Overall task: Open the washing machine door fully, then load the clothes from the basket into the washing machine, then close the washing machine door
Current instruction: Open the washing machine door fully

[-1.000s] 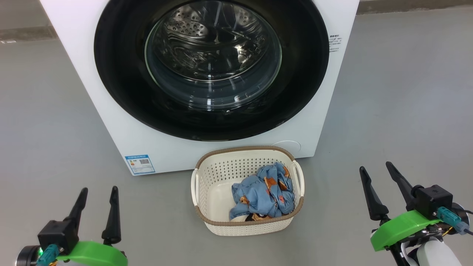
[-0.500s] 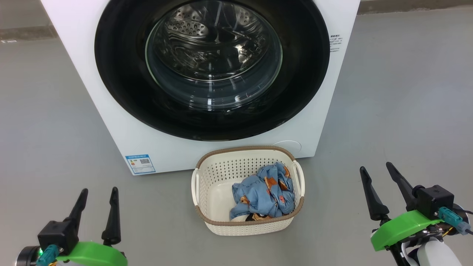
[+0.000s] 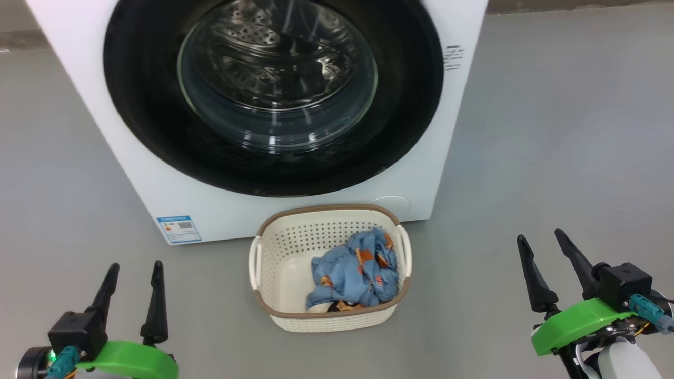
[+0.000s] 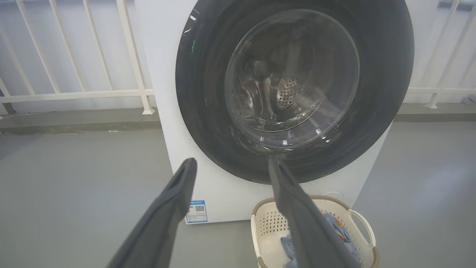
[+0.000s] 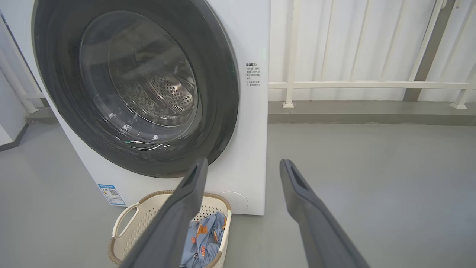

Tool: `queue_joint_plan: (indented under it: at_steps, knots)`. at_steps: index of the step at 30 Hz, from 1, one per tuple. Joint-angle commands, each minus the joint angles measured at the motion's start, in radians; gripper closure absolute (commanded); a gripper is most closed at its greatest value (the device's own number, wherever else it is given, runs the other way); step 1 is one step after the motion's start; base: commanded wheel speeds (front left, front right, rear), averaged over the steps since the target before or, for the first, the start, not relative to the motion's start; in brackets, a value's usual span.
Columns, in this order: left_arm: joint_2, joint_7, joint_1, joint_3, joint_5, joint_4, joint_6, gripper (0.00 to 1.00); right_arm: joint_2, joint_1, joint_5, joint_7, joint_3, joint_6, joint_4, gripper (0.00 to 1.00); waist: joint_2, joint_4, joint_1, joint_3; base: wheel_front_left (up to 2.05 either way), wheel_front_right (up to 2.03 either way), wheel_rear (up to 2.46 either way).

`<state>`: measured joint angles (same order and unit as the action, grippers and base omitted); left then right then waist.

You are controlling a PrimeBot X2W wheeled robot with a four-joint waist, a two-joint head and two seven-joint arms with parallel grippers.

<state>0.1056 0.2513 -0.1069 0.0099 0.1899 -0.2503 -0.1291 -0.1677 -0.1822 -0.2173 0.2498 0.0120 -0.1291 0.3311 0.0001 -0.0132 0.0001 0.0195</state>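
The white washing machine [image 3: 158, 184] fills the top of the head view, and its round door [image 3: 274, 89] with the black rim and glass bowl lies flat against the front, shut. On the floor before it stands the cream basket [image 3: 287, 252], with the light blue printed clothes [image 3: 350, 273] heaped in its right half. My left gripper [image 3: 133, 268] is open at the lower left, well short of the basket. At the lower right my right gripper [image 3: 542, 239] is open too, nothing between its fingers. Both wrist views face the door [image 4: 293, 85] [image 5: 134, 82] and the basket [image 4: 357, 219] [image 5: 126, 219].
Grey floor [image 3: 553, 131] stretches on both sides of the machine. A blue label sticker [image 3: 179, 229] sits at the machine's lower left corner. White railings [image 4: 74, 91] [image 5: 372, 85] and a low kerb run behind the machine.
The whole head view has shifted left and slightly up, so the camera has moved. Both grippers stay open at the lower corners, and the basket and door are as before.
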Motion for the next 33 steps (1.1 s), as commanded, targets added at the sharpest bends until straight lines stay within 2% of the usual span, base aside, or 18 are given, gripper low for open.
queue_joint_plan:
  at_steps: [1,8,14,33]
  knots:
    - [0.012,0.01,-0.046,0.035,-0.006,0.03,-0.002,0.0,-0.014,-0.03,0.002,0.012,-0.016,-0.002,-0.03,0.0,-0.0001,0.0,0.0,0.0,1.23,1.23,-2.46]
    - [0.004,0.01,-0.045,0.072,0.003,0.053,-0.002,0.0,-0.011,-0.028,0.005,0.012,-0.004,-0.002,-0.042,0.0,-0.0001,0.006,0.0,0.006,1.11,1.1,-2.2]
    - [0.005,0.01,-0.034,0.063,-0.003,0.073,-0.002,0.0,-0.005,-0.029,0.01,0.012,-0.002,-0.002,-0.056,0.0,-0.0001,0.01,0.0,0.017,0.62,0.62,-1.23]
    - [-0.005,0.01,-0.022,0.039,-0.011,0.108,-0.002,0.0,-0.009,-0.031,0.012,0.012,-0.01,-0.002,-0.051,0.0,-0.0001,0.013,-0.0001,0.018,0.06,0.06,-0.11]
